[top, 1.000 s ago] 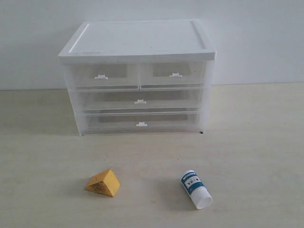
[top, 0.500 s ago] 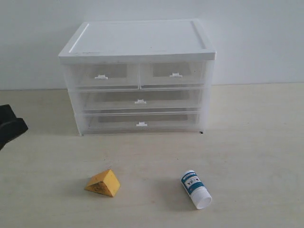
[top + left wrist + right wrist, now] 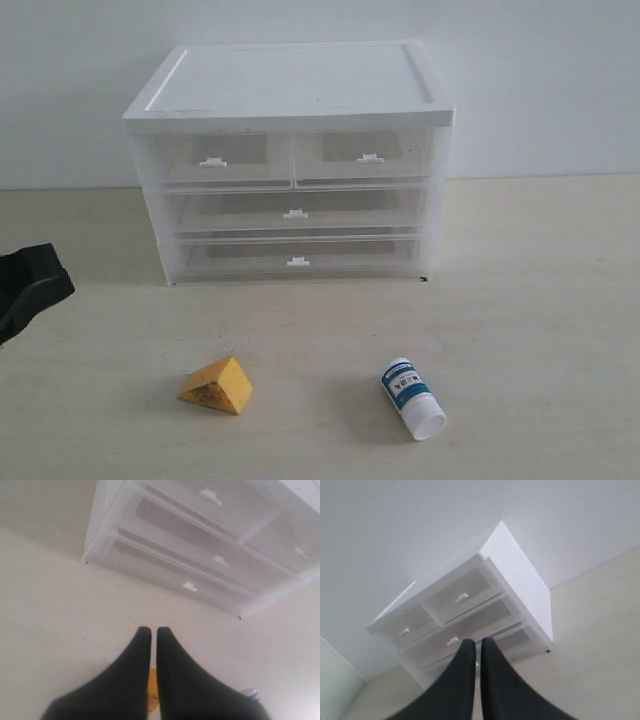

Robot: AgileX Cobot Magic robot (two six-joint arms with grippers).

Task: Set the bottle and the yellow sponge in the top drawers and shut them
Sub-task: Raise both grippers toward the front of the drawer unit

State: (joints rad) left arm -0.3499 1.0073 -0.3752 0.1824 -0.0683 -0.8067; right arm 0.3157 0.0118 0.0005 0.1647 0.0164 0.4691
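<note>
Since the bench (image 3: 540,320) is carrying the white cabinet (image 3: 290,85) w/ both top drawers (image 3: 240,158) sitting shut, I'm judging the step in hand as an approach, w/ nothing picked up yet. To do it well, the arm is needing to spread its fingers before reaching anything. It should then hook the small tab handle (image 3: 212,161) squarely and pull straight out, bc a light cabinet is prob. going to slide if tugged at an angle.

L pincer (image 3: 153,630) is hanging above the bench w/ fingers pressed together, gripping nothing. R pincer (image 3: 477,641) is likewise pinched closed and empty, pointing toward the cabinet front.

The yellow sponge (image 3: 216,385) is lying on the bench in front of the cabinet. In the exterior view it is sitting apart from the L pincer, toward the middle and nearer the camera. The L wrist view is showing a sliver of it beyond the fingers. The bottle (image 3: 412,398) is lying on its side, well apart, on the R.
</note>
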